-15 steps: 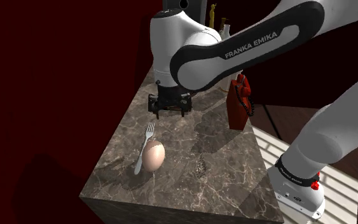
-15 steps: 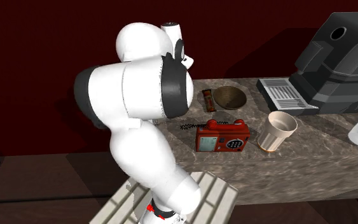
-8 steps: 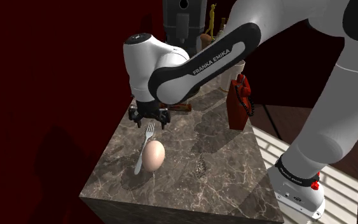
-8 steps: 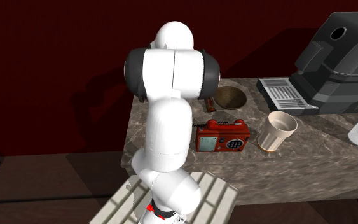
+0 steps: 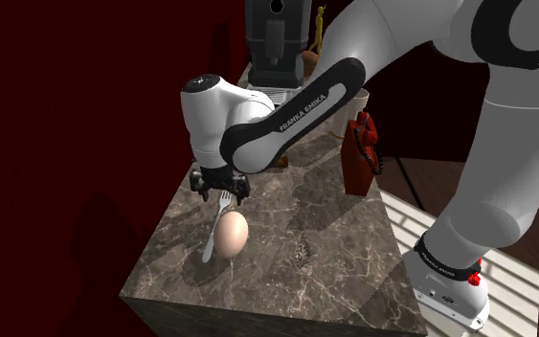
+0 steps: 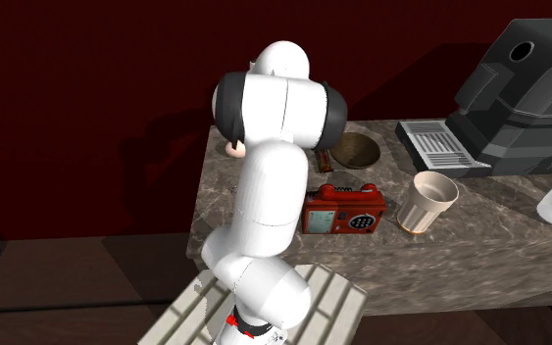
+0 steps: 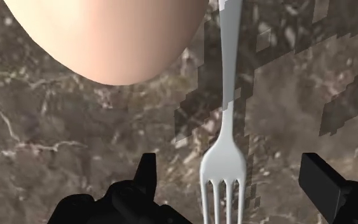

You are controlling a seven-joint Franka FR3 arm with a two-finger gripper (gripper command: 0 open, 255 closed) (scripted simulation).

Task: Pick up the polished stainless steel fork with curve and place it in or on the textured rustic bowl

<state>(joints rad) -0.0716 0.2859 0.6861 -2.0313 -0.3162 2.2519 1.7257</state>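
Centre-left in the shoulder view, the fingers [image 7: 147, 175] stand spread astride the fork [image 7: 224, 162], not touching it; an egg [image 5: 231, 234] lies beside it on the tabletop [image 5: 325, 239]

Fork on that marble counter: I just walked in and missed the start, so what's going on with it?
The white Franka arm holds its black claw open, low over the fork, whose tines sit between the fingers untouched. The fork lies flat on the marble counter beside an egg, so nothing is grasped yet. The brown bowl stands farther along the counter.
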